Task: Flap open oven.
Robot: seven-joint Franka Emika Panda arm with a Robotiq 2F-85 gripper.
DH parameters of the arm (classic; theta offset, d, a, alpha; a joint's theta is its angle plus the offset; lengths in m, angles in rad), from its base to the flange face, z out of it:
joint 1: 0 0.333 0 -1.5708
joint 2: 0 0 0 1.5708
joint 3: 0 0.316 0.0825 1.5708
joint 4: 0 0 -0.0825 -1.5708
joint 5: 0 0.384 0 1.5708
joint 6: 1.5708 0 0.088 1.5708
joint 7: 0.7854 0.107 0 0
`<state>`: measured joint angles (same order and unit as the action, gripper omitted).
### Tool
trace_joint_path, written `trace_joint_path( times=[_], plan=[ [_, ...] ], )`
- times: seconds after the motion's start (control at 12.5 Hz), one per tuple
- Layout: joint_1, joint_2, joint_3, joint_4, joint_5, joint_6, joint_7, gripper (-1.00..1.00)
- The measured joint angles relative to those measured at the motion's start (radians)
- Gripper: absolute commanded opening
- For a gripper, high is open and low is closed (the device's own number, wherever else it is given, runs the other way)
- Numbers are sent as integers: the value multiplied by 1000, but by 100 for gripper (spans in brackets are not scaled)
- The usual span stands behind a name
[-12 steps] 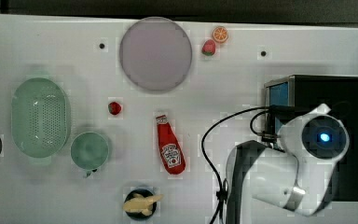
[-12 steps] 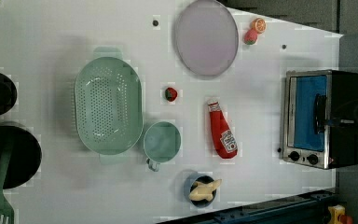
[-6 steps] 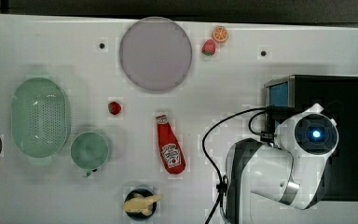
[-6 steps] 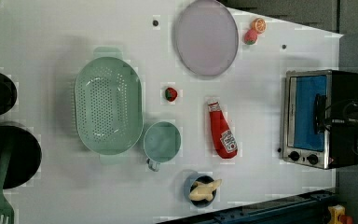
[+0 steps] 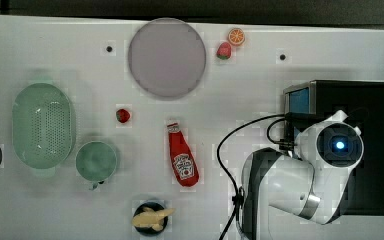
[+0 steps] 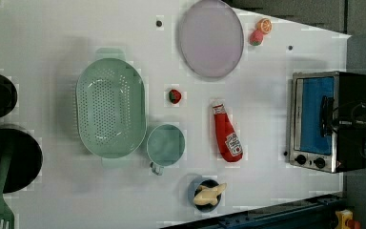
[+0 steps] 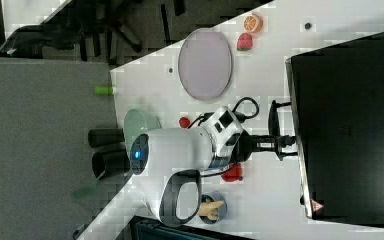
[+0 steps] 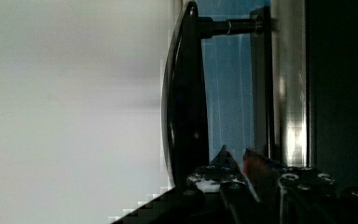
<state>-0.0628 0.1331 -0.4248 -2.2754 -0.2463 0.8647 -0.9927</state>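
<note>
The oven (image 5: 365, 100) stands at the top view's right, black on top, with a silver frame. Its blue glass door (image 6: 317, 114) and two black knobs (image 6: 310, 161) face the table in the left view, and the door stands upright against the frame. My white arm (image 5: 300, 185) hangs over the oven's front. In the wrist view the black bar handle (image 8: 182, 102) runs past the blue glass (image 8: 228, 93). My gripper (image 8: 237, 154) points down just behind the handle. Its fingers sit a narrow gap apart with nothing seen between them. The right view shows the gripper (image 7: 286, 142) at the oven's front edge.
A red ketchup bottle (image 5: 182, 160) lies mid-table, nearest the oven's front. Farther off are a purple plate (image 5: 166, 57), a green colander (image 5: 43, 125), a green mug (image 5: 96, 161) and a small bowl (image 5: 151, 217). A black cable (image 5: 227, 155) loops beside my arm.
My arm has lowered slightly. The oven door stands as before and the finger gap looks unchanged.
</note>
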Motion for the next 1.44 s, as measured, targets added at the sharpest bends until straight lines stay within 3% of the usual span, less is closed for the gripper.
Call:
trace_joint_path(
  times=[0.24, 0.64, 1.44],
  plan=[
    [3, 1, 29, -12, -34, 6, 21, -65],
    [34, 20, 122, -33, -263, -3, 281, -65],
    [207, 319, 239, -25, -681, -5, 869, -65]
  ],
)
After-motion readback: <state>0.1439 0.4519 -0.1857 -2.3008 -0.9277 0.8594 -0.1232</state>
